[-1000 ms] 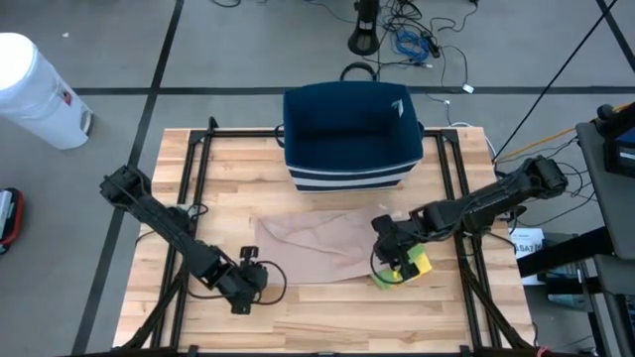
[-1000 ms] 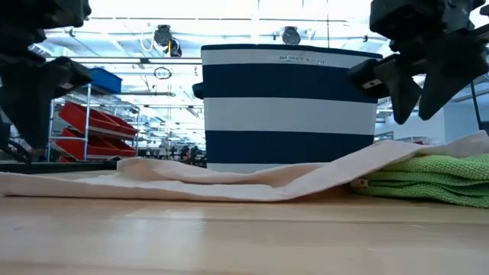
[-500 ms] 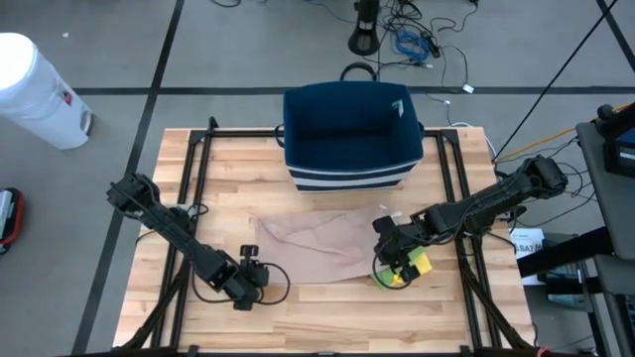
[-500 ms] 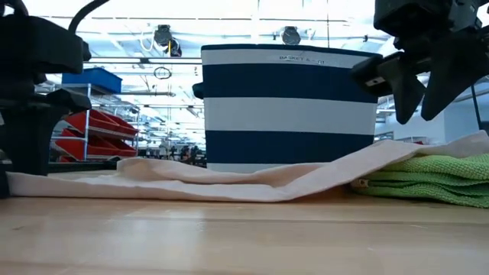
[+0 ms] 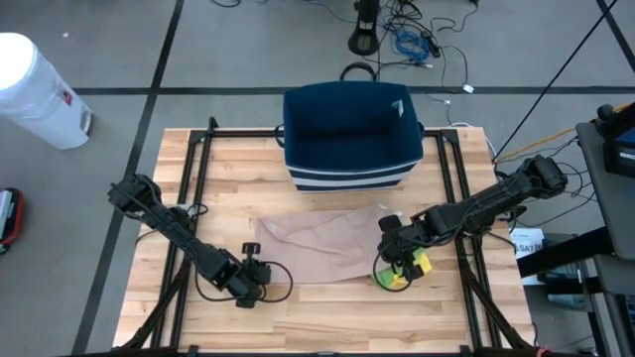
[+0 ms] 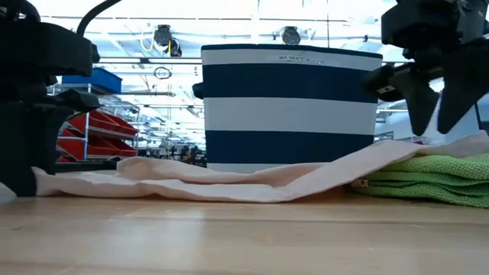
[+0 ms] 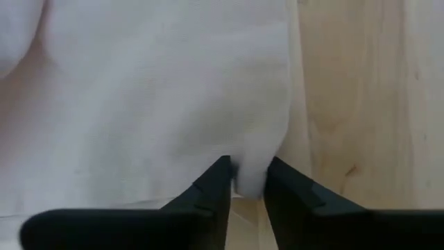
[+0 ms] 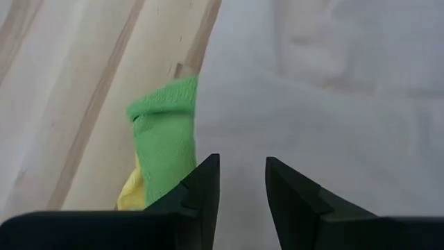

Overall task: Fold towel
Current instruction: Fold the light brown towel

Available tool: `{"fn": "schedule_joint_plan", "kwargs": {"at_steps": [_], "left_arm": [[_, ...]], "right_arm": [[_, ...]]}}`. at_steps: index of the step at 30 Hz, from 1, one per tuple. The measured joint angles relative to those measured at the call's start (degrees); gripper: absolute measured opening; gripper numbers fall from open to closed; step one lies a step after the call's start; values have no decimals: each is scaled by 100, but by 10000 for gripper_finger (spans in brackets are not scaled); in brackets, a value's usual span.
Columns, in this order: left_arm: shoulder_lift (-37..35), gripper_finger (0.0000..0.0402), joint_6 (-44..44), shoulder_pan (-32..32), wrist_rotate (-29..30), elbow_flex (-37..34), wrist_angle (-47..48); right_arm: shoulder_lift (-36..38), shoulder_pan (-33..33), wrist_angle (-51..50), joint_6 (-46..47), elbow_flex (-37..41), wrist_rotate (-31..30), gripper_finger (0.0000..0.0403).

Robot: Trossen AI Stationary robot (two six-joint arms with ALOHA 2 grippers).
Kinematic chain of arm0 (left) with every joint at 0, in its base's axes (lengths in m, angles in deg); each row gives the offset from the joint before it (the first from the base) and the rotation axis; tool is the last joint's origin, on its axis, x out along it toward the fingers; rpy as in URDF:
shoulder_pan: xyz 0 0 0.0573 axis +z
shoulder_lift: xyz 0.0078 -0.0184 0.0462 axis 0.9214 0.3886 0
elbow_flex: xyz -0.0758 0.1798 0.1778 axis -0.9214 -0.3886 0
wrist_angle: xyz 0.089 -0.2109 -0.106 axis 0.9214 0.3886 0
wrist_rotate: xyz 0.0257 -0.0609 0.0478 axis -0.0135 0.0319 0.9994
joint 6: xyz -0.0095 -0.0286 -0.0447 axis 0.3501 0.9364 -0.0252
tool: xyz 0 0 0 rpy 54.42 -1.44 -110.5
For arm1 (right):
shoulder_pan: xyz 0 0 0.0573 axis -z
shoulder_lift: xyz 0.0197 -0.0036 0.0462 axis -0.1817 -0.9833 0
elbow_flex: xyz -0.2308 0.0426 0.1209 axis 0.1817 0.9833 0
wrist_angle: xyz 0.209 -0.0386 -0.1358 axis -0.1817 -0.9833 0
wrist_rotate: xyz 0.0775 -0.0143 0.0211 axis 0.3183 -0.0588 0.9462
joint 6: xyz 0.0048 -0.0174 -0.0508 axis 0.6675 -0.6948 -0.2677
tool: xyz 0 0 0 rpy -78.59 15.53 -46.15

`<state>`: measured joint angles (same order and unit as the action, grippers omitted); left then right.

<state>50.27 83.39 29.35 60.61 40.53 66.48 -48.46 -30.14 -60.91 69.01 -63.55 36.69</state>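
A beige towel (image 5: 319,246) lies crumpled but mostly flat on the wooden table. Its right part drapes over a folded green and yellow cloth (image 5: 404,271), seen as a green stack (image 6: 428,182) in the low view. My left gripper (image 5: 254,279) is down at the table on the towel's near left corner, closing on it. My right gripper (image 5: 396,249) hovers open just above the towel where it covers the green cloth (image 8: 165,142), touching nothing. My left gripper is closing around the towel's near left corner (image 7: 251,173) with its two fingers (image 7: 216,186), a small raised fold of cloth in the gap. It comes in low from the table's left side. The rest of the towel (image 6: 191,182) lies slack on the table.
A navy and white striped basket (image 5: 349,134) stands just beyond the towel toward the far edge. A black frame rail (image 5: 194,178) runs around the table. Bare wood (image 5: 327,317) lies along the near edge.
My left gripper has come down to the table and moved right onto the towel's left end, which it now covers in the low view. My right gripper has shifted slightly toward the table's right edge. The towel itself has stayed in place.
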Motion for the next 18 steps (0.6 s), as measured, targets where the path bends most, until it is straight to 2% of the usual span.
{"fn": "schedule_joint_plan", "kwargs": {"at_steps": [9,18], "left_arm": [[0,10,-89,4,1,-2,33],[-2,4,-136,4,-69,0,50]], "right_arm": [[17,-232,-583,431,0,4,102],[20,-518,-638,644,1,-149,102]]}}
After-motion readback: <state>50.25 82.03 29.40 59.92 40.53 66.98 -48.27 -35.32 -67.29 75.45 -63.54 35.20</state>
